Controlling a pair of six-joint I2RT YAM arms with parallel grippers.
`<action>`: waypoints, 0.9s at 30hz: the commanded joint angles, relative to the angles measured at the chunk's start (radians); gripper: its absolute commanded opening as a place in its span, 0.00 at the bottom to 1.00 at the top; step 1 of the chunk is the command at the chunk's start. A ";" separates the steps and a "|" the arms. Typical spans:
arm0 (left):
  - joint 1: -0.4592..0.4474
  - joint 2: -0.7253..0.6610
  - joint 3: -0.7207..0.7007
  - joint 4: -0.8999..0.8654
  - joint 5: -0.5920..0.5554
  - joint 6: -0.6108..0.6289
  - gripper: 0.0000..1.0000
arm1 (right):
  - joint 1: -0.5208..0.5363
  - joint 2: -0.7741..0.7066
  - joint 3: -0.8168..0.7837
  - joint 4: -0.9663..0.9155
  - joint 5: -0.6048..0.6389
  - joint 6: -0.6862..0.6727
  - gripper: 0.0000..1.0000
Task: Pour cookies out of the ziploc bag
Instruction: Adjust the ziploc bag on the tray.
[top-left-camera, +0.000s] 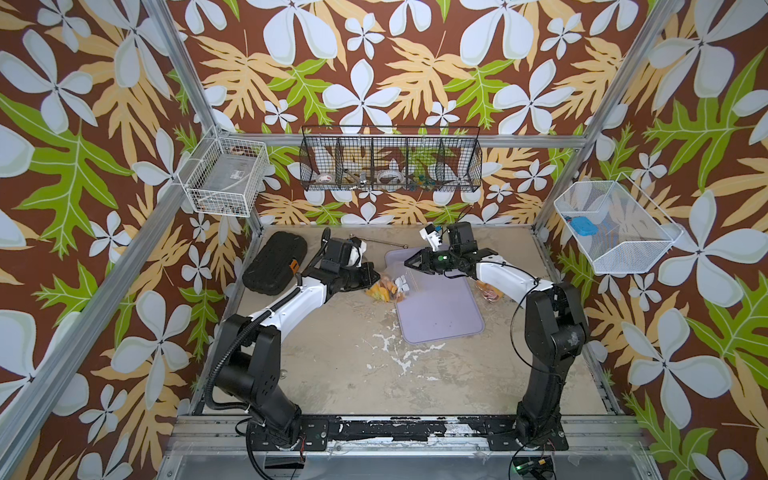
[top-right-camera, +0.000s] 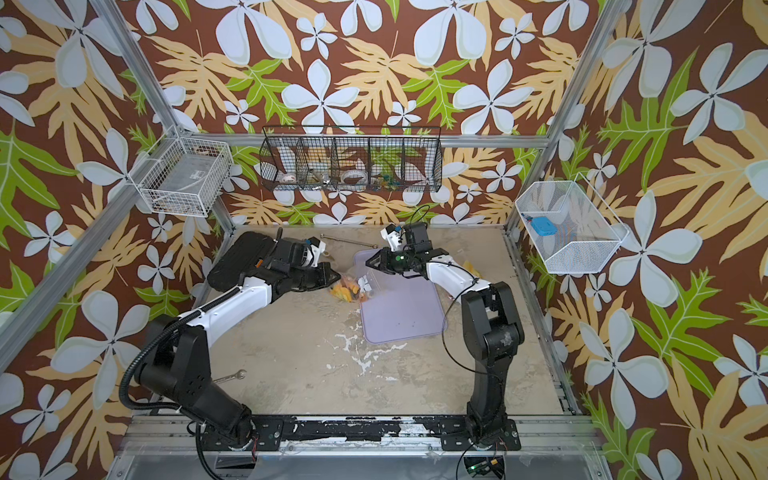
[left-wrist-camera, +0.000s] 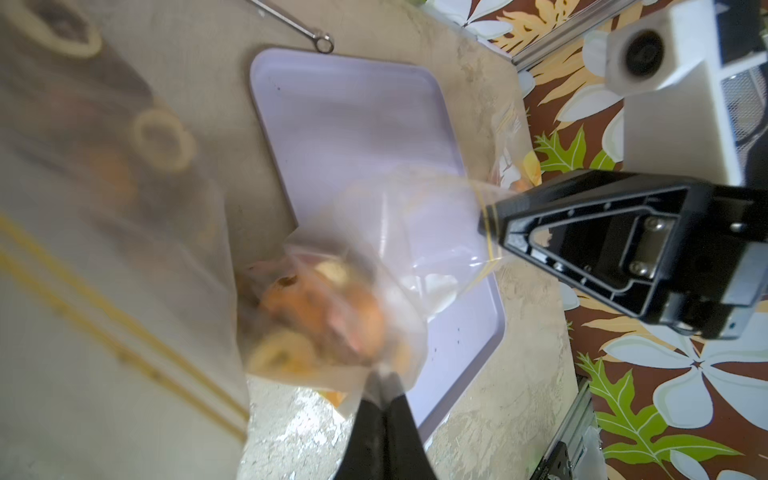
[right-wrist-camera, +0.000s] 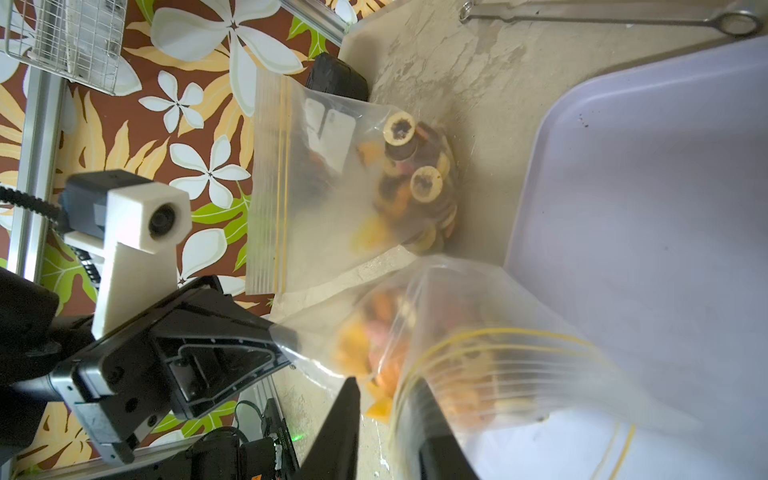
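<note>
My left gripper (left-wrist-camera: 383, 376) clamped on a bottom corner of the ziploc bag (left-wrist-camera: 399, 232), right gripper (left-wrist-camera: 488, 232) nearly closed on its zip rim, cookies (left-wrist-camera: 316, 307) inside, over an edge of the lavender tray (left-wrist-camera: 332, 124).

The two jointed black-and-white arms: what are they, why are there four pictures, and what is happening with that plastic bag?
They are robot arms fixed at the table's front edge, each ending in a two-fingered gripper. Two pictures look down on the whole scene from one double camera overhead. The other two come from a small camera on each arm's wrist, so they show things close up.

On the table are a lilac tray, a black ridged case, a metal rod and a second cookie bag.

The left gripper is shut on one end of a clear ziploc bag of small round cookies. The right gripper appears to pinch its zip edge.
</note>
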 joint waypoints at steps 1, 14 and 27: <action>0.005 0.045 0.068 0.003 0.035 0.019 0.00 | -0.010 0.037 0.074 -0.025 -0.007 0.013 0.25; 0.006 0.154 0.143 0.006 0.075 0.017 0.00 | -0.044 0.103 0.026 -0.022 0.035 -0.030 0.25; -0.015 0.192 0.281 -0.110 0.051 0.079 0.00 | -0.115 -0.229 -0.286 -0.018 0.342 -0.059 0.70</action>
